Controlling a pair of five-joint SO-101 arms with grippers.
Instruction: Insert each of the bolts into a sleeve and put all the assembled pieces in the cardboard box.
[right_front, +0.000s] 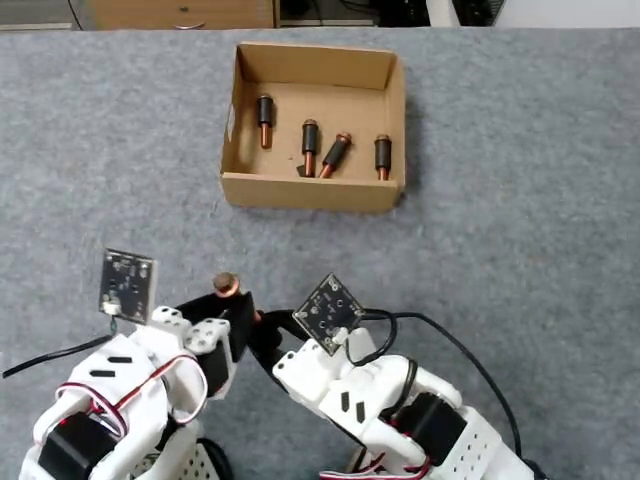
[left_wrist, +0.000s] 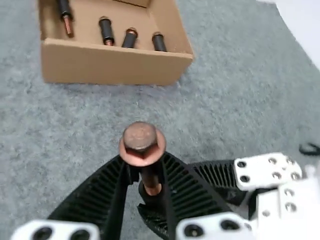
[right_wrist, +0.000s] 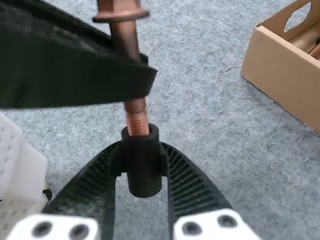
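Note:
My left gripper (left_wrist: 143, 175) is shut on a copper bolt (left_wrist: 142, 145), held upright with its hex head on top; that bolt (right_front: 226, 285) shows near the table's front. My right gripper (right_wrist: 142, 165) is shut on a black sleeve (right_wrist: 142, 162), directly under the bolt. The bolt's threaded tip (right_wrist: 136, 122) sits just inside the sleeve's top opening. The left gripper's black finger (right_wrist: 75, 75) crosses the right wrist view. The cardboard box (right_front: 312, 190) stands at the back middle with several assembled pieces (right_front: 335, 153) lying inside.
Grey carpet covers the table. Both arms' white bodies (right_front: 140, 400) crowd the front edge, with a black cable (right_front: 460, 350) looping to the right. A wooden cabinet (right_front: 180, 12) lies beyond the far edge. Open carpet lies between the grippers and the box.

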